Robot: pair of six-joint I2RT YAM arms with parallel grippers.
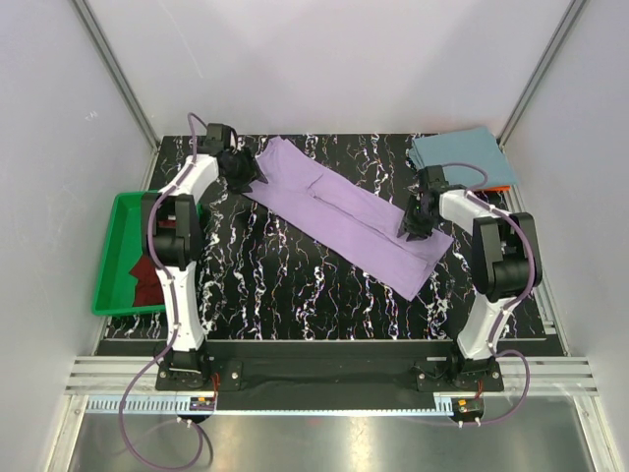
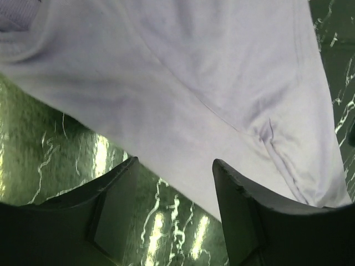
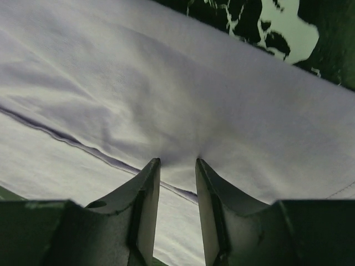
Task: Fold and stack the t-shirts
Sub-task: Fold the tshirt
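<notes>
Three t-shirts are in view. One lavender purple cloth t-shirt (image 1: pixel 344 211) lies folded into a long strip, running diagonally across the black white-veined worktop (image 1: pixel 285 285) from far left to near right. One dusty teal-blue cloth t-shirt (image 1: pixel 457 157) lies folded flat in the far right corner. One dark maroon cloth t-shirt (image 1: pixel 145 273) lies crumpled in the near end of the single green plastic tray (image 1: pixel 123 226) at the left edge.

There are two arms. The left arm reaches far, and its left hand (image 1: pixel 244 169) is at the strip's far-left end with its fingers (image 2: pixel 119 194) spread wide. The cloth edge runs just ahead of them and partly between them, ungripped. The right arm bends inward, with its right hand (image 1: pixel 413 221) low on the strip's near-right part. Its fingers (image 3: pixel 147 188) are drawn close together, closing on the lavender cloth but not yet gripping it.

The left arm hides part of the tray and of the maroon shirt. An orange edge (image 1: pixel 501 185) peeks out beside the teal-blue shirt, but what it belongs to cannot be made out.
</notes>
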